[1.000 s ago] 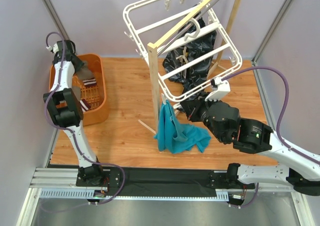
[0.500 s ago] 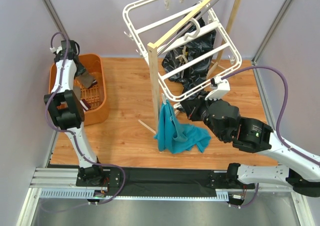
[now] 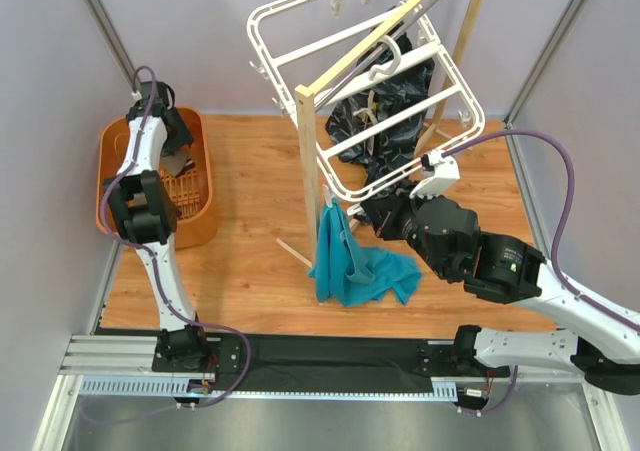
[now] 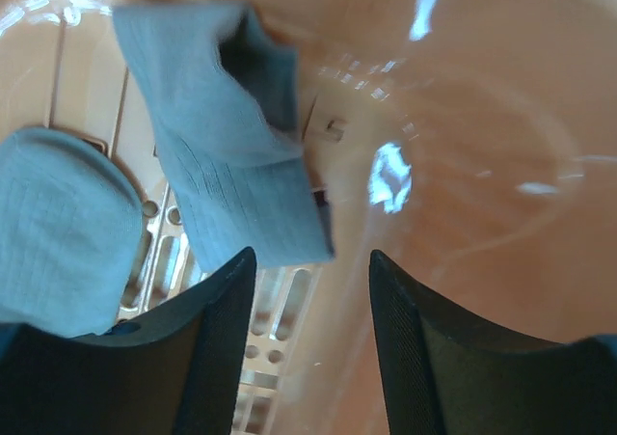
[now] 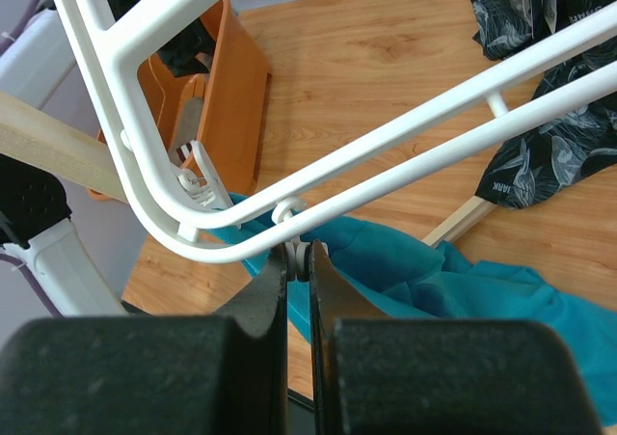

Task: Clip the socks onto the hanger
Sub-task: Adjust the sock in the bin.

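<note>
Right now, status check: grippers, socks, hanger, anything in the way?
Left gripper open, empty, over grey-brown socks in orange plastic basket. Right gripper shut on clip of white plastic frame hanger. Teal cloth drapes below.

An orange basket is set at the left of the wooden table. A teal cloth is seen beside a wooden pole rack, its lower end laid on the table. A black patterned cloth is hung higher up.

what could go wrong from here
1. The left gripper hangs open beside two socks lying close together in the basket; closing could catch both, or neither.
2. The right gripper is shut on just a small clip of the hanger; it may slip out, letting the frame swing.
</note>
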Controlling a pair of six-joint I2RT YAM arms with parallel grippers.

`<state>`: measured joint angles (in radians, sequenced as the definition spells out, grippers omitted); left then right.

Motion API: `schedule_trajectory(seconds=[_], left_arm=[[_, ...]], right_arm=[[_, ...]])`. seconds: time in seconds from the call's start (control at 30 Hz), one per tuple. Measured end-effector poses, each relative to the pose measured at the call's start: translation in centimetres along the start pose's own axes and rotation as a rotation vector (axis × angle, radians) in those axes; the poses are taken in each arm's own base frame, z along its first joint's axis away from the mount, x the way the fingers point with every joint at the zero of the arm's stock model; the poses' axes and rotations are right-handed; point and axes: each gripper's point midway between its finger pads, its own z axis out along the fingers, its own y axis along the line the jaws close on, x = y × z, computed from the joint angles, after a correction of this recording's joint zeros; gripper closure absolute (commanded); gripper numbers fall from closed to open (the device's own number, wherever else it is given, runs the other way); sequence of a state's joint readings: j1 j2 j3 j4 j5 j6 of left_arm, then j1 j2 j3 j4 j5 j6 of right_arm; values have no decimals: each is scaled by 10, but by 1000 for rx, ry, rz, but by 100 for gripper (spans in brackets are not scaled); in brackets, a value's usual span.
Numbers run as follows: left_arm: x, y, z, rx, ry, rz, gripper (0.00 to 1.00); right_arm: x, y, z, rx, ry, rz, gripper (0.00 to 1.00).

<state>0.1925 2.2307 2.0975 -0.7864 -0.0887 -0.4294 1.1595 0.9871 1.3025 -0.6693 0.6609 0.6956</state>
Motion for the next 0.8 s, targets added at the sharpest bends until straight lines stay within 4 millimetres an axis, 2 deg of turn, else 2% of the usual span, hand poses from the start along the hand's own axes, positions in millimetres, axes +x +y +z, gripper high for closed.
schedule_trajectory(seconds=[0.1, 0.23, 0.33, 0.37, 0.53, 0.57, 0.6, 0.8], left_arm=[[17, 5, 16, -44, 32, 62, 40], [26, 7, 28, -83, 43, 116, 40], [28, 9, 35, -103, 38, 134, 45], [28, 10, 37, -109, 38, 138, 53], [31, 18, 44, -145, 47, 145, 75], [31, 19, 44, -150, 48, 147, 92], [31, 20, 44, -155, 47, 142, 98], [33, 18, 38, -130, 60, 109, 100]], right_arm=[[-1, -1, 0, 0, 0, 3, 100], [-3, -2, -1, 0, -4, 12, 100], [-4, -4, -2, 0, -3, 17, 100], [-4, -4, -2, 1, -2, 17, 100], [-3, -5, -1, 1, 1, 17, 100], [-4, -5, -1, 1, 1, 17, 100], [-4, -5, -1, 2, 1, 17, 100], [-3, -4, -1, -1, 5, 16, 100]])
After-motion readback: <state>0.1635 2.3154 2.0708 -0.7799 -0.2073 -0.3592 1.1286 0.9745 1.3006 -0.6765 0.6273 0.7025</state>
